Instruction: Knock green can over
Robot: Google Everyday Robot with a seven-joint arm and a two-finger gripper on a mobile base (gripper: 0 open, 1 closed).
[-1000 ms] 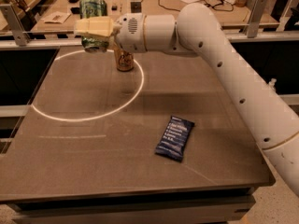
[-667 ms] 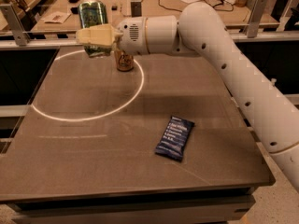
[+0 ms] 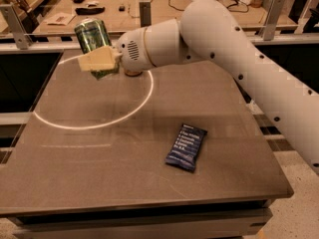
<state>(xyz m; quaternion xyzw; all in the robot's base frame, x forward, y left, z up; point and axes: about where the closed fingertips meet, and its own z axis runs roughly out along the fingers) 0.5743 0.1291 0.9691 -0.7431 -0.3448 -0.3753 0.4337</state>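
Note:
The green can (image 3: 92, 35) is shiny green with pale graphics. It tilts with its top toward the left, over the far left part of the table. My gripper (image 3: 93, 63) is shut on its lower half: one pale finger (image 3: 99, 59) crosses the can's front and the other is hidden behind it. The can's bottom edge shows just under the finger. The gold-orange can (image 3: 132, 74) is almost wholly hidden behind my wrist; only a sliver of its base shows.
A dark blue snack packet (image 3: 186, 146) lies flat on the grey table (image 3: 99, 173), right of centre. A white ring (image 3: 89, 118) is marked on the table's left half. A second bench (image 3: 164, 19) with cables and small items stands behind.
The gripper and the green can have come down together and slightly left, closer to the table top. My wrist now covers the gold-orange can, whose lower part alone showed before.

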